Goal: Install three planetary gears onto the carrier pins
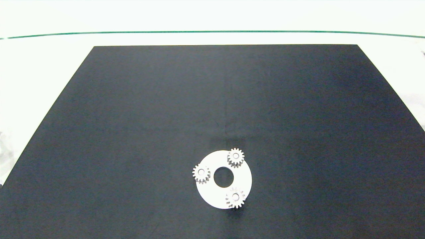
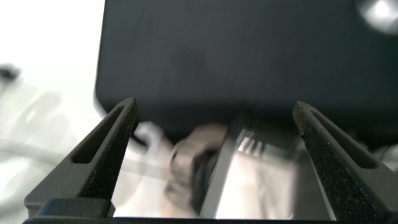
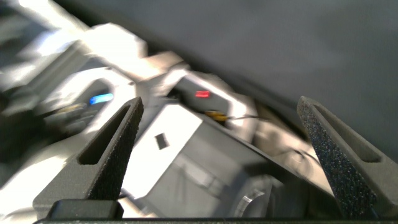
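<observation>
Nearest you, the white carrier disc (image 1: 244,181) sits on the black mat (image 1: 132,132) with all three planetary gears (image 1: 235,157) on it, each over a pin; the pins are hidden under the gears. Neither arm shows from overhead. Left gripper (image 2: 214,162) is spread wide and empty, off the mat's edge. Right gripper (image 3: 221,162) likewise. Task looks finished: just verify each gear sits flat, and don't nudge the disc.

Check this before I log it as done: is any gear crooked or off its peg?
Nothing stands out. Three small silver-white metal gears sit flat, evenly spaced around the flat white ring-shaped disc. Both grippers are out of the head view.
</observation>
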Tool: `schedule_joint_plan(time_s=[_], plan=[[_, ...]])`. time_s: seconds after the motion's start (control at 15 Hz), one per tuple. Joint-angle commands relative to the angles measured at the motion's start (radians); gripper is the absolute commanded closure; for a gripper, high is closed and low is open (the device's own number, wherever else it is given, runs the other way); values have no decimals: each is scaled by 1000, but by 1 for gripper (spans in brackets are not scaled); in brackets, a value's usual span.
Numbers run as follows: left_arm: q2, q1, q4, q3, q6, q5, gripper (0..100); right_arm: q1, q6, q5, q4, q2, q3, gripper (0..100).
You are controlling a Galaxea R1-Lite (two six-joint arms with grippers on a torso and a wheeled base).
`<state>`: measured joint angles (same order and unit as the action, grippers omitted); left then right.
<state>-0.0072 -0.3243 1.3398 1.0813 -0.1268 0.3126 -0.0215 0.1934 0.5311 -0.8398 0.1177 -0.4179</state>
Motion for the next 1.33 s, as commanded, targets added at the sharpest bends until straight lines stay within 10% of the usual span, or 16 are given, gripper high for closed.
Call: schedule_joint_plan(time_s=[0.07,0.27,1.33], plan=[[7,-1,-59,-52,-43,-6,0,21,-91,-189,-5,-116,10,0],[7,-1,-82,-90,-83,-10,0,21,-152,-289,-1,-116,-78,0],[220,50,-126,-86,-39,-15,0,-64,-264,-292,-91,135,-295,0]])
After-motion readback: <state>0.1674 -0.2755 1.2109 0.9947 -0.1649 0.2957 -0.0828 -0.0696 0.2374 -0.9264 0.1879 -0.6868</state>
